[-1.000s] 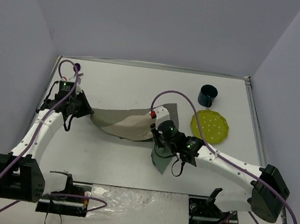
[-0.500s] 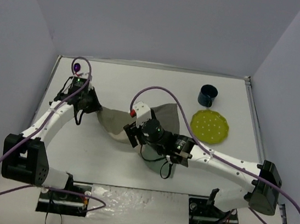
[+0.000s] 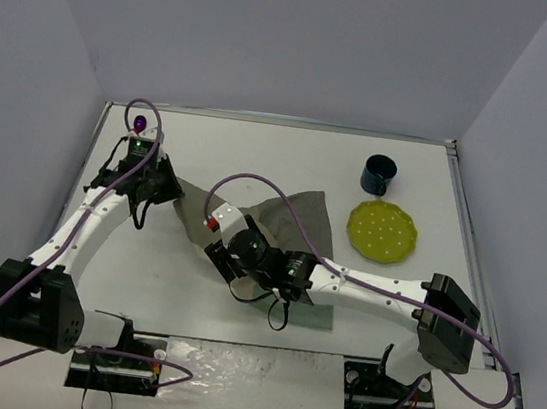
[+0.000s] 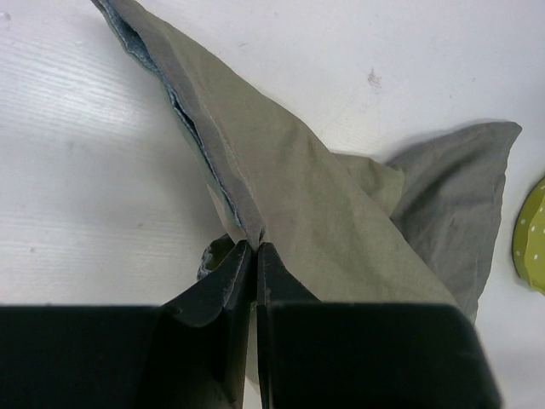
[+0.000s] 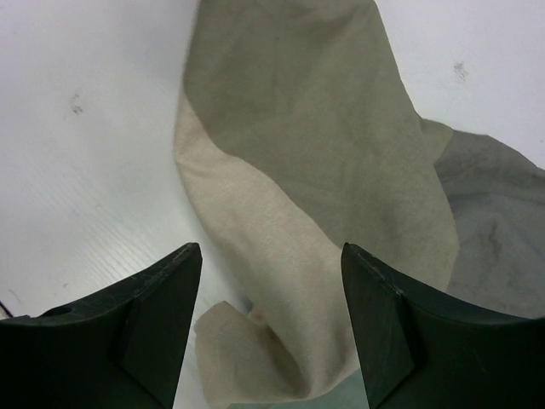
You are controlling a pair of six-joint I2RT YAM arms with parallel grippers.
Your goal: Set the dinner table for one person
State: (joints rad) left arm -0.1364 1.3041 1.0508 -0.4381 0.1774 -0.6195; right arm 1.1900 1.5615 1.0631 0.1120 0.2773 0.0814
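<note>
A grey-green-beige patchwork cloth (image 3: 296,223) lies partly folded on the white dinner table (image 3: 260,152). My left gripper (image 3: 167,187) is shut on the cloth's left edge; in the left wrist view the gripper (image 4: 254,249) pinches a fold of the cloth (image 4: 324,213) well above the table. My right gripper (image 3: 216,255) is open and empty, hovering over the cloth's near-left part. In the right wrist view the right gripper (image 5: 271,256) has its jaws wide apart above the cloth's beige patch (image 5: 255,256).
A yellow-green dotted plate (image 3: 382,231) lies right of the cloth, and its rim shows in the left wrist view (image 4: 532,239). A dark blue cup (image 3: 379,174) stands behind the plate. The table's metal rim (image 3: 284,121) and grey walls enclose the area.
My right arm has swung left across the cloth to its near-left part. The cloth's right side now lies flatter. My left gripper moved slightly back, still holding the cloth.
</note>
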